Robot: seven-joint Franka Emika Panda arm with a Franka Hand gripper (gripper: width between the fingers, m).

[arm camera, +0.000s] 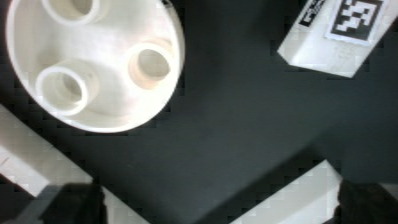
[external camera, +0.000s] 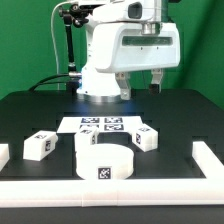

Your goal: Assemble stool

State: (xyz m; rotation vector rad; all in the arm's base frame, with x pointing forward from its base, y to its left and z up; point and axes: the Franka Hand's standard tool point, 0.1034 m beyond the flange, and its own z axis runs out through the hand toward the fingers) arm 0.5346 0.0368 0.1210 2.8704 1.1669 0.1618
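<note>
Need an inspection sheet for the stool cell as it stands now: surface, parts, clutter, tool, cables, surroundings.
surface: black table; marker board flat at centre; white border rails along the edges.
job's things: seat lying flat, sockets up in the wrist view; three legs loose around it, none fitted.
clutter: nothing seen.
grippers: tool open, raised in front of the marker board, holding nothing.
cables: black cable running beside the arm.
surroundings: green wall behind.
</note>
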